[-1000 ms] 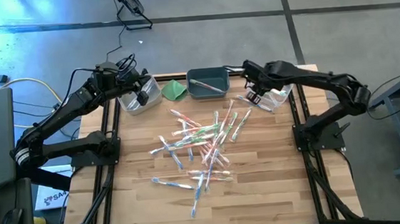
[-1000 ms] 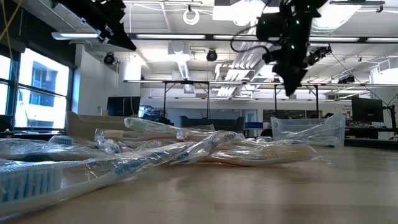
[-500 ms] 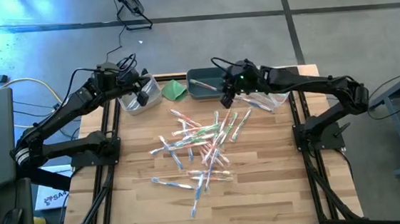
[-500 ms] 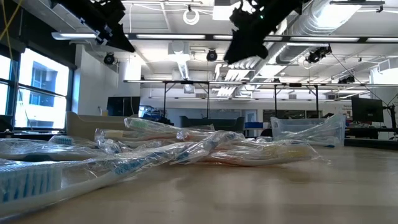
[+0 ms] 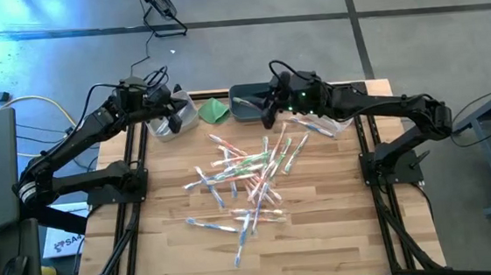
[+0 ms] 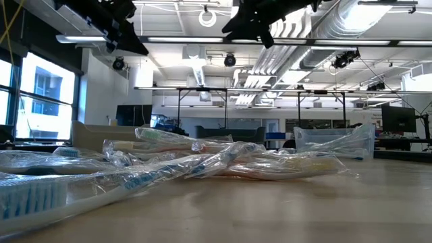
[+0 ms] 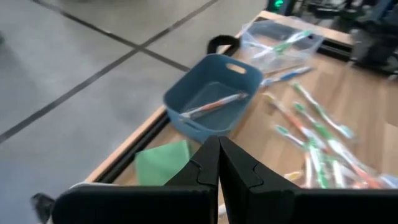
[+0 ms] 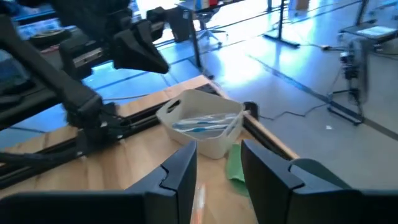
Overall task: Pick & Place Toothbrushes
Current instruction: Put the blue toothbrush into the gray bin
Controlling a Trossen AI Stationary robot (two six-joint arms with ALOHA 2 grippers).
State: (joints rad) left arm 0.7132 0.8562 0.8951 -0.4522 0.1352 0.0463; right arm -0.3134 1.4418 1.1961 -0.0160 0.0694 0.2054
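Held the right gripper [image 5: 267,111], empty, its fingers half-spread, above the blue bin [image 5: 246,88] at the table's far edge, where an orange toothbrush already lay. Parked the left gripper [image 5: 174,118], fingers pressed together, over the clear bin [image 8: 199,130] beside the green cloth [image 5: 214,111]. Left most of the toothbrushes [image 5: 249,177] heaped mid-table. Judged that there was nothing in hand to deliver; called next for closing the right gripper's empty fingers.
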